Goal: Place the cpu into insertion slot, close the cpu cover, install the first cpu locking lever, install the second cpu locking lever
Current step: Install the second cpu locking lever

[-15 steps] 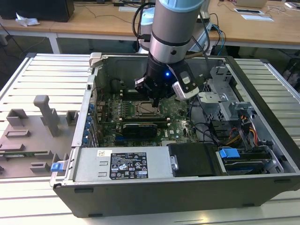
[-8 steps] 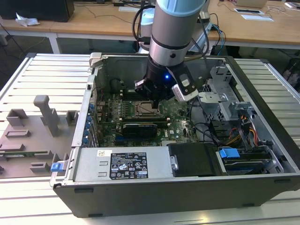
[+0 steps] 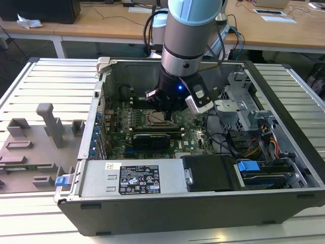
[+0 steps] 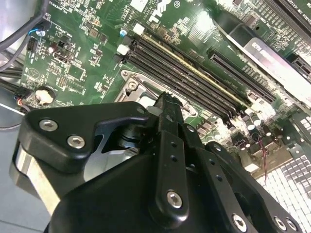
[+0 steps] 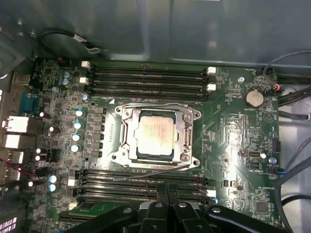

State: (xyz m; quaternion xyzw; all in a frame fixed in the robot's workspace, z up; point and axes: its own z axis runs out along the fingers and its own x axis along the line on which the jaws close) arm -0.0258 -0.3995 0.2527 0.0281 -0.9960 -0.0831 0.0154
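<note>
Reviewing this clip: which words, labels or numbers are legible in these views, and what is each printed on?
No text here reads with confidence.
Black and white label on the grey metal box, exterior view: lines of print, too small to read.
cpu top, first wrist view: faint markings, unreadable.
Motherboard, first wrist view: white lettering, too small to read.

Cpu (image 5: 155,134) in insertion slot (image 5: 130,156), under cpu cover (image 5: 187,127)

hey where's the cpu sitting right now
The cpu sits in the insertion slot at the middle of the motherboard, framed by the cpu cover, between the two banks of memory slots in the first wrist view, directly under the gripper in the exterior view.
</note>
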